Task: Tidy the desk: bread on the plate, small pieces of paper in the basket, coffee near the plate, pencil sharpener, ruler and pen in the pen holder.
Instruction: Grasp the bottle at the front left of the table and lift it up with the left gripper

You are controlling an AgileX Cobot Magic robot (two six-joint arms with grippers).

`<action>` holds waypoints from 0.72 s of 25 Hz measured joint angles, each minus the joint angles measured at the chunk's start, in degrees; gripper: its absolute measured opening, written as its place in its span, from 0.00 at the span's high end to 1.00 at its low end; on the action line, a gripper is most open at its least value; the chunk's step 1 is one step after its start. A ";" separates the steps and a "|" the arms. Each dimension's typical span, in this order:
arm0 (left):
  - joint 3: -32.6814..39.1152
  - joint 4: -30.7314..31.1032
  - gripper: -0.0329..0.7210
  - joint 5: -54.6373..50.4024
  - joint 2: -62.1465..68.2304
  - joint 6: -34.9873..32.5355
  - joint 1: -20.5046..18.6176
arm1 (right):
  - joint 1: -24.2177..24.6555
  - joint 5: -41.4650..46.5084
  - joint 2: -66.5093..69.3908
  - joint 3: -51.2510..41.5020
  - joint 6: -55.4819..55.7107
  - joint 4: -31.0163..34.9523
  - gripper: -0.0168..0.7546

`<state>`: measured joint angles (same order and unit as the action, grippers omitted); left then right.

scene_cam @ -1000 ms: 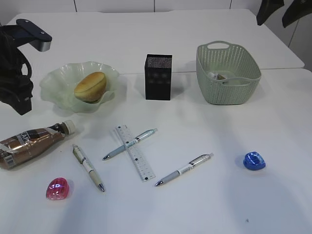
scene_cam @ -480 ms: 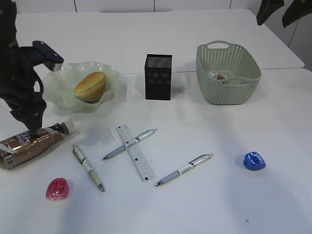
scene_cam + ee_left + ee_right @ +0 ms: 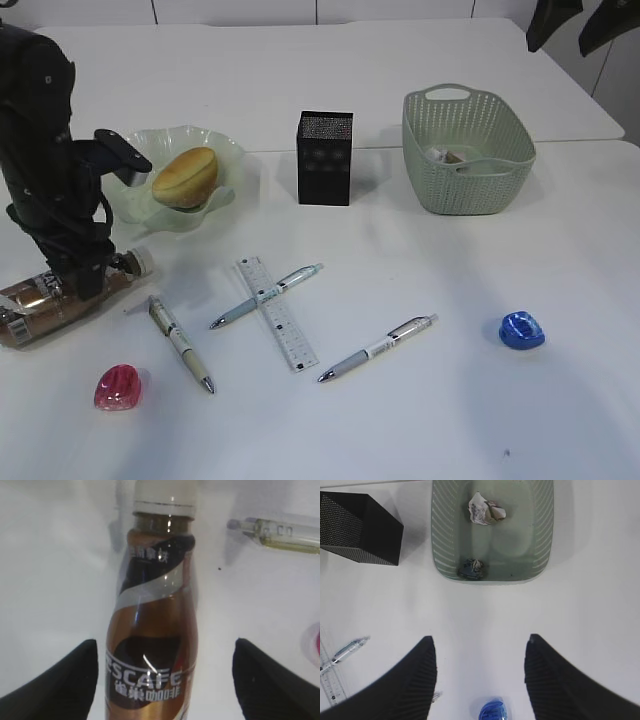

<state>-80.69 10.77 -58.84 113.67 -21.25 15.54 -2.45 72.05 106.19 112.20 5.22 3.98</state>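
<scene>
Exterior view: bread [image 3: 185, 177] on plate [image 3: 165, 175], paper scraps in basket [image 3: 468, 150] upper right. Left tool [image 3: 162, 680] wide over lying coffee [image 3: 60, 295], lower left. Right tool [image 3: 480, 672] wide, empty. Pens, ruler [image 3: 277, 312], sharpeners still loose mid-bench.

beyond pen holder [image 3: 325, 158]: I see a second white table [image 3: 300, 70] | farther behind it: pale wall panels [image 3: 235, 10], dark seams

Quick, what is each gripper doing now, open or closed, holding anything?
Left gripper: open, fingers on either side of the coffee, not gripping.
Right gripper: open, empty.
</scene>
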 joint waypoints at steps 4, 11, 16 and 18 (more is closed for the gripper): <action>-0.13 0.09 0.17 1.23 2.32 0.00 0.00 | 0.00 0.00 0.00 0.00 0.00 0.00 0.40; -0.65 1.70 0.17 2.79 5.28 0.00 -0.13 | 0.00 0.00 0.00 0.00 0.00 0.00 0.40; -0.78 2.75 0.17 2.96 6.18 0.48 -1.73 | 0.00 -0.10 0.00 0.00 0.00 0.00 0.40; -0.78 2.75 0.17 2.96 6.27 0.91 -2.59 | 0.00 -0.10 0.00 0.00 0.00 0.00 0.40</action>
<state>-81.46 13.52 -55.87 119.94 -20.34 12.95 -2.45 71.94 106.19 112.20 5.22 3.98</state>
